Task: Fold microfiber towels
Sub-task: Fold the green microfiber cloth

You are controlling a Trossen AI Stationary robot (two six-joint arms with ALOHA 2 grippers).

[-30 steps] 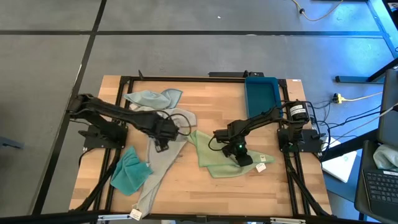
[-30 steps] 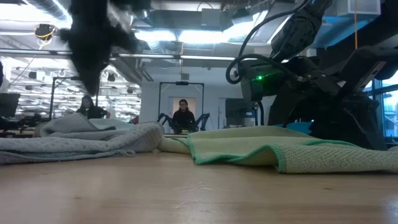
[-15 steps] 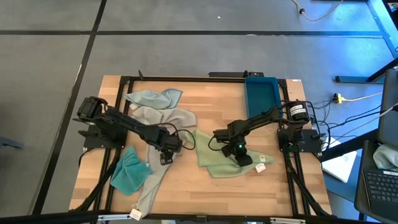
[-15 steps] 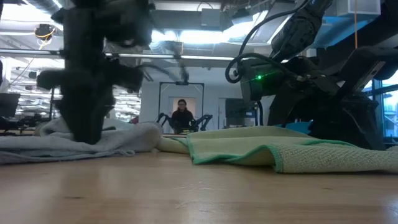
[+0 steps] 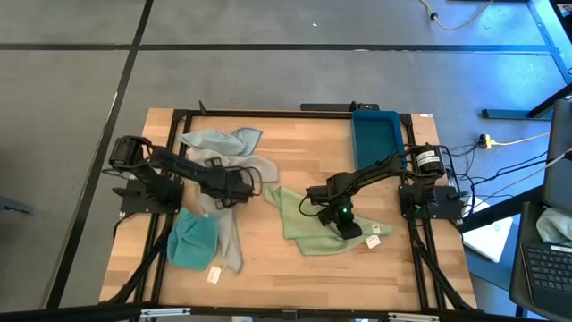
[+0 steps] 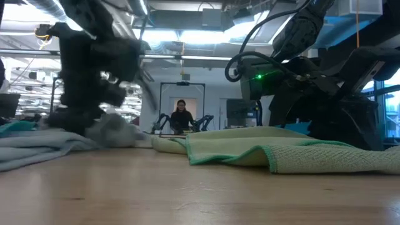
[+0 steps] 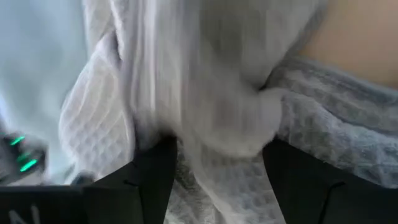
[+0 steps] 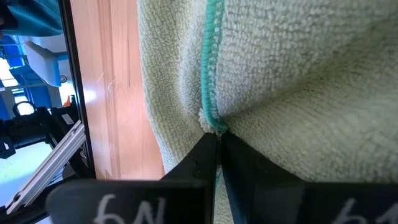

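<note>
Item 1, left gripper (image 5: 239,186): over the left-centre of the wooden table (image 5: 295,259), at the grey towel (image 5: 228,228). Jaws part open. In the left wrist view the two dark fingers (image 7: 152,177) stand apart with bunched grey cloth (image 7: 211,118) filling the space between them; whether the cloth is actually gripped cannot be told.

Item 2, right gripper (image 5: 344,224): on the right half of the table, lying on the pale green towel (image 5: 308,224). Jaws pressed together, pinching that towel's teal-stitched edge (image 8: 213,81); in the right wrist view the fingertips (image 8: 211,152) meet at the hem.

Item 3, grey towel: a long strip running from the left gripper toward the near edge of the table, white tag (image 5: 214,275) at its near end.

Item 4, teal towel (image 5: 189,243): crumpled, just beside the grey strip on its left, touching it.

Item 5, pale blue towel (image 5: 219,141): bunched at the far left of the table, beyond the left gripper.

Item 6, pale green towel: spread flat right of centre, partly folded over itself, white tag (image 5: 375,240) at its right corner.

Item 7, blue tray (image 5: 375,134): far right corner of the table, apart from all towels.

Item 8, low view: a person (image 6: 182,116) seated in the room behind.
</note>
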